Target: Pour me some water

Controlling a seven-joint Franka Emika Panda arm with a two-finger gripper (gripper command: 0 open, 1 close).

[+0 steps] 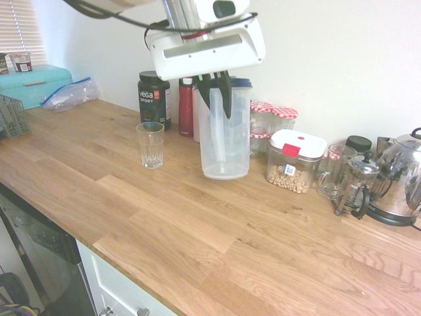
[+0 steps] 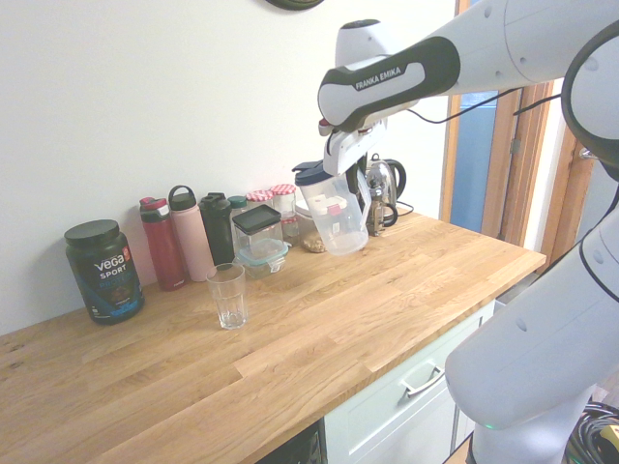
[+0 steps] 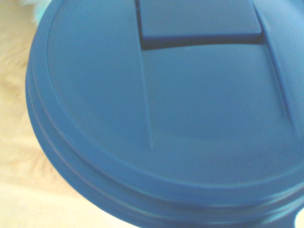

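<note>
tool (image 2: 340,172): clamped on jug (image 2: 334,215), lifted, tilted | glass (image 2: 227,296): upright on table (image 2: 319,319), well left of jug, lower | spout faces glass

- The pitcher (image 2: 334,215) was translucent white plastic with a dark blue lid (image 3: 161,109). It hung clear of the counter (image 2: 319,319), tilted, its lid end high and its base swung out lower, held at its handle side in the closed jaws.
- Its blue lid was on, with a raised rectangular flap set into its top.
- The glass (image 2: 228,296) was clear, faceted and empty. It stood upright on the counter, well apart from the jaws and lower than them, on the pitcher's lid side.
</note>
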